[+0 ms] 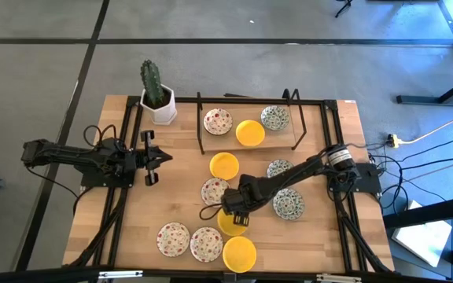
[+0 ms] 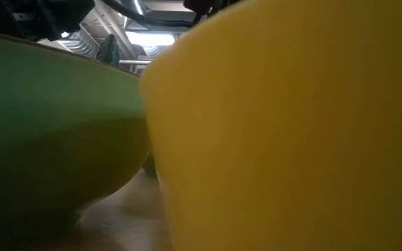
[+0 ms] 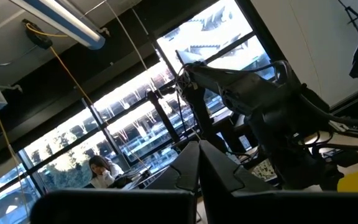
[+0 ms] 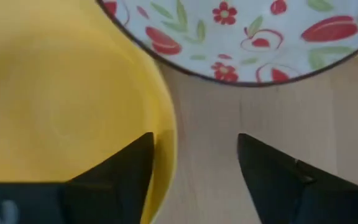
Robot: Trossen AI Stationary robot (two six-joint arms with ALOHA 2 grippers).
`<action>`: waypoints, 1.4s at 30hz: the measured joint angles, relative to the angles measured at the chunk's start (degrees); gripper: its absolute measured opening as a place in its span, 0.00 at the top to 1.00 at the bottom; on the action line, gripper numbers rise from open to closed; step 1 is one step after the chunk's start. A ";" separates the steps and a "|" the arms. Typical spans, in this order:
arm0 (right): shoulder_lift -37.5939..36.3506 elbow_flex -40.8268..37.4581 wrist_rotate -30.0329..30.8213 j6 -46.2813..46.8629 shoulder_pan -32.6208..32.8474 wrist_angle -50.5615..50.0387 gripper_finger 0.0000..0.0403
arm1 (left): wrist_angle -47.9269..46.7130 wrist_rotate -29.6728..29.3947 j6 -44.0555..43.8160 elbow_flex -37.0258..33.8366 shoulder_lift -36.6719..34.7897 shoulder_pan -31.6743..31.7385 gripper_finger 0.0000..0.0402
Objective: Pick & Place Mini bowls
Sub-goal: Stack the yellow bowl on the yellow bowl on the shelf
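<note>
Near the front edge of the tabletop (image 1: 132,228), a little right of its middle, the right gripper (image 1: 235,214) is down over a yellow mini bowl (image 1: 232,224). In the right wrist view its jaws stand apart, one finger (image 4: 126,165) inside the yellow bowl's rim and the other over bare wood; they are not yet closed on the rim, so nothing is held. Just beyond that bowl lies a red-flowered bowl (image 1: 214,191), its edge close to the yellow one. Another yellow bowl (image 1: 239,253) sits at the front edge, with two more red-flowered bowls (image 1: 189,241) side by side to its left. A third yellow bowl (image 1: 224,165) lies near the middle, and two green-patterned bowls (image 1: 288,203) lie toward the right edge. In the black wire rack (image 1: 246,141) by the back edge are a red-flowered, a yellow and a green-patterned bowl. A cactus pot (image 1: 160,102) stands toward the back left corner. The left gripper (image 1: 156,157) waits over the left side, jaws shut and empty.
</note>
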 joint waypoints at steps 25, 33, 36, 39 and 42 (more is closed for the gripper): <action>-5.60 20.12 -2.88 -16.39 -0.15 -10.84 0.98 | -0.20 -0.04 0.00 0.00 0.13 0.00 0.99; -20.80 21.05 -4.31 -21.45 -0.17 -8.43 0.98 | -0.17 -0.33 0.00 0.00 0.24 0.02 0.99; -27.99 15.44 -3.75 -21.22 0.38 -3.48 0.98 | -0.17 -0.61 0.09 0.00 0.24 0.01 0.99; -35.76 6.77 -3.20 -20.96 2.22 3.40 0.98 | 0.04 -2.76 2.40 0.00 0.24 0.02 0.99; -44.23 -3.21 -0.44 -20.94 4.21 8.92 0.99 | 0.25 -5.26 3.89 0.00 0.24 0.02 0.99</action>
